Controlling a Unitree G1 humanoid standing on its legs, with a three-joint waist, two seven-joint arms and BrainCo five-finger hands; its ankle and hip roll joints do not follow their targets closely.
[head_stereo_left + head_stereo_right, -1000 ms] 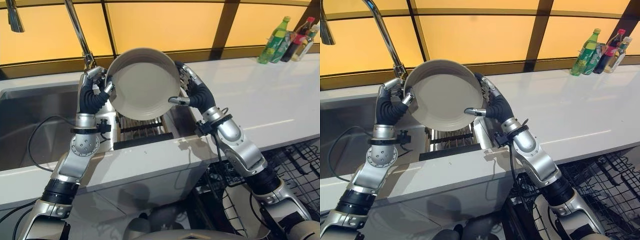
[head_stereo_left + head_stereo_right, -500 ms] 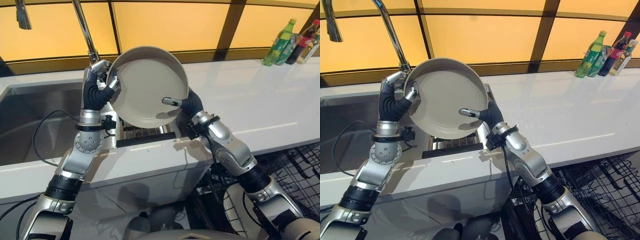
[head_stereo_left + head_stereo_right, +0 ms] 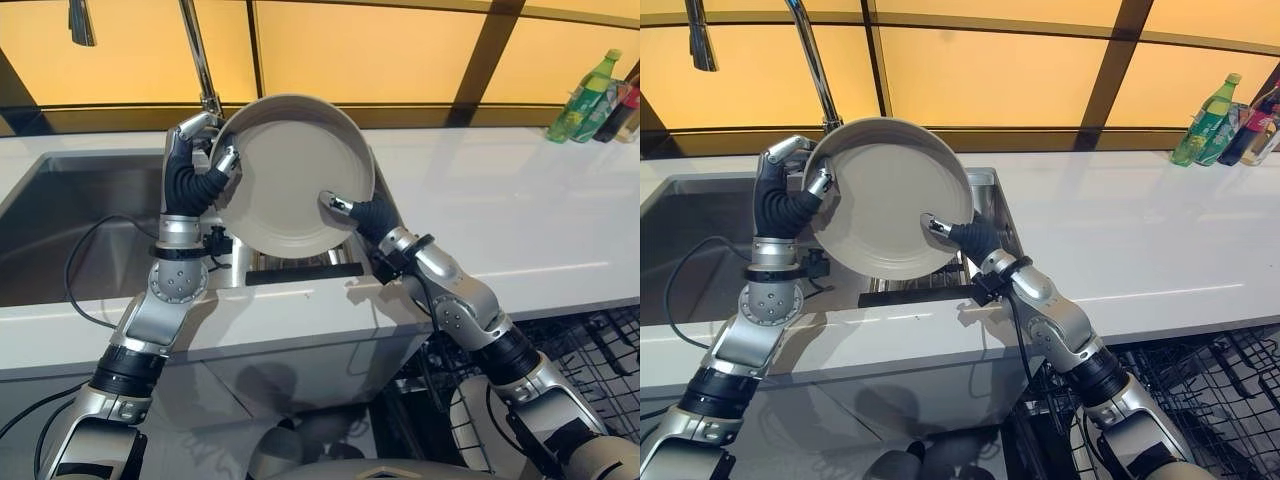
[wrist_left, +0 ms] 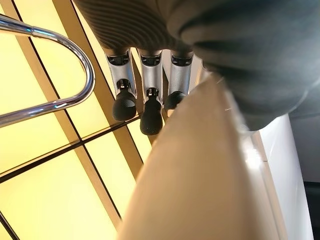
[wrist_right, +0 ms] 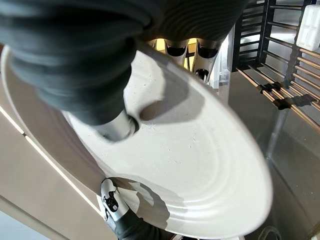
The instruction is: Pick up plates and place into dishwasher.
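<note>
A round beige plate [image 3: 292, 172] stands on edge in the air above the sink's rack, its hollow face toward me. My left hand [image 3: 192, 172] grips its left rim, thumb on the front and fingers [image 4: 145, 107] curled behind the edge [image 4: 200, 175]. My right hand [image 3: 368, 213] pinches the lower right rim, thumb [image 5: 117, 127] pressed on the plate's face [image 5: 200, 165] and fingers behind it. Both hands hold the one plate between them.
A tall chrome faucet [image 3: 200, 60] rises just behind the plate. The steel sink basin [image 3: 80, 220] lies to the left, with a slatted rack [image 3: 300, 265] under the plate. White counter [image 3: 520, 210] stretches right to several bottles [image 3: 590, 85]. A dark dishwasher rack [image 3: 600, 350] sits lower right.
The camera has shifted. My right hand slid from the plate's right rim down to its lower right edge, and its arm dropped nearer the counter. The left hand keeps its grip.
</note>
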